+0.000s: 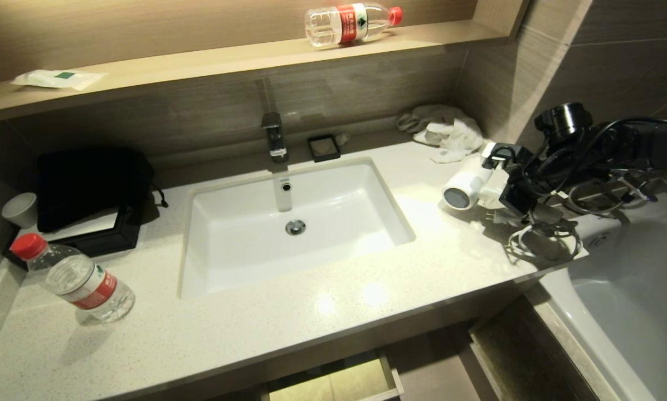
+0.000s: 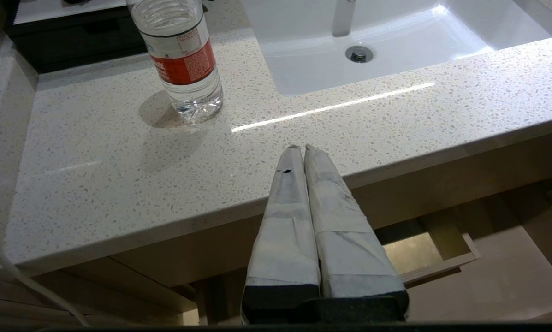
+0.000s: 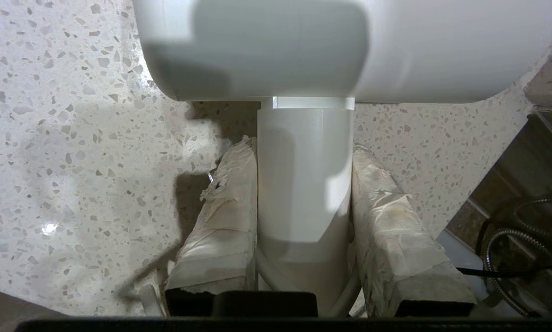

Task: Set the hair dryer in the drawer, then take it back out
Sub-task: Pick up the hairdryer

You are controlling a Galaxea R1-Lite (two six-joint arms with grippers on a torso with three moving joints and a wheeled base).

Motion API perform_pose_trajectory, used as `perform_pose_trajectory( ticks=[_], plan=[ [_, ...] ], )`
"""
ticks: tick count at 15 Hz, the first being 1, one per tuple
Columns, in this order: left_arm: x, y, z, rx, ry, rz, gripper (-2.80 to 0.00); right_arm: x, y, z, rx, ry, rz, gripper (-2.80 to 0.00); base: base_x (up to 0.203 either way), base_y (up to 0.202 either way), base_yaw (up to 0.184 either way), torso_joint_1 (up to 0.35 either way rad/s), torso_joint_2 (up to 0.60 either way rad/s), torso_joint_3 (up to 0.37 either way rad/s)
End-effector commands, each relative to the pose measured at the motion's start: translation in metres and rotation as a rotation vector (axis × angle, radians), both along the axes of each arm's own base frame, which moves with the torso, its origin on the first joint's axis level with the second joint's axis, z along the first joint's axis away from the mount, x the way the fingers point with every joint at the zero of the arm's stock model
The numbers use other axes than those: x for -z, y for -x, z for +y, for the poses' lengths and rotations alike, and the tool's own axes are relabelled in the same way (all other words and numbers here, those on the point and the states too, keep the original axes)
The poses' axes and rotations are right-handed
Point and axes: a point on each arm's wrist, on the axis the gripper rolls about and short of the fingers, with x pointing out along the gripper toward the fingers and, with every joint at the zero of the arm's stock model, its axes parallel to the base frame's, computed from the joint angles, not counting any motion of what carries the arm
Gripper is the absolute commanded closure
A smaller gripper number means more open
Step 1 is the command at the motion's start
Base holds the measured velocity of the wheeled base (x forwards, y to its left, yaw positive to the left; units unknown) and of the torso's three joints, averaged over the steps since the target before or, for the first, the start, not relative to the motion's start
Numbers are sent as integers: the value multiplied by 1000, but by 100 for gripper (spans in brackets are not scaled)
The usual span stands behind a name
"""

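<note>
The right arm reaches in from the right edge of the head view, its dark wrist hung with cables, at mid-height of the frame. The right gripper has its two tape-wrapped fingers pressed against either side of the hair dryer handle. The left gripper sits low in the centre of its own view, fingers together, holding nothing.

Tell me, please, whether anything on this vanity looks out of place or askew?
Yes. One water bottle lies on its side on the shelf, while the other bottle stands upright. A crumpled towel sits bunched in the back corner. The drawer below hangs open.
</note>
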Motion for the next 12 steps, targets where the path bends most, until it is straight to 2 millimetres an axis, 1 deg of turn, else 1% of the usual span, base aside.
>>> perform_pose_trajectory(
  ticks=[1,5,7,12],
  plan=[
    [0,0,0,0,0,1,0,-14,9,1,-6,2,-27,0,0,0,0,0,0,0],
    [0,0,0,0,0,-1,0,-33,26,1,-4,2,-35,0,0,0,0,0,0,0],
    [0,0,0,0,0,1,0,-39,37,2,-7,2,-32,0,0,0,0,0,0,0],
    [0,0,0,0,0,1,0,-65,74,4,16,-30,-56,0,0,0,0,0,0,0]
  ],
)
